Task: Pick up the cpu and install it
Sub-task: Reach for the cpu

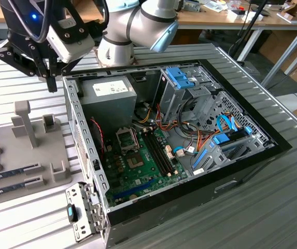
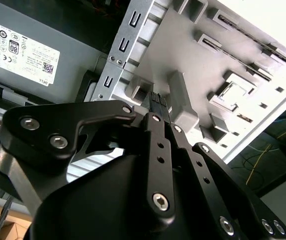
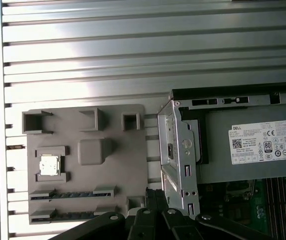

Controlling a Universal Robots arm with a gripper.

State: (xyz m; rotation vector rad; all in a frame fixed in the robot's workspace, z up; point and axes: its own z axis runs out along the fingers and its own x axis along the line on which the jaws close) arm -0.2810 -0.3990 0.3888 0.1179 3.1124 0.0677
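Lying flat in a square pocket of the grey parts tray (image 3: pixel 133 165): cpu (image 3: pixel 49 165), a small square chip, silver-grey top upward, untouched and uncovered. At the far edge of the exterior view's left, partly cut off by the frame.

Beside the pocket, on the same tray: raised block (image 3: pixel 94 150), plain grey, just next to the chip. Two memory sticks (image 3: pixel 70 194), long and narrow, seated on edge in parallel slots near the chip. Several open-topped square holders along the tray's rim.

Under the tray: ribbed metal table (image 3: pixel 133 50), silver, slats running lengthwise.

Hanging above the tray's edge, near the case wall and well apart from the chip: gripper (image 1: pixel 51 85), black, fingers pointing down, tips pressed together, nothing pinched between them. Linkage arms and bolts close up in both wrist views.

Next to the tray, toward the exterior view's right: computer case (image 1: pixel 79 129), laid on its side, cover off, perforated steel frame facing the tray. Inside:
- power supply (image 1: pixel 109 96), grey box with a white label, in the corner nearest the gripper;
- motherboard (image 1: pixel 138 166), green, flat on the case floor;
- socket frame (image 1: pixel 127 139), square, metal, on the board just below the power supply;
- drive cage (image 1: pixel 179 80), steel with blue plastic latches;
- cables (image 1: pixel 189 142), orange, red, yellow and blue, bundled between board and cage.
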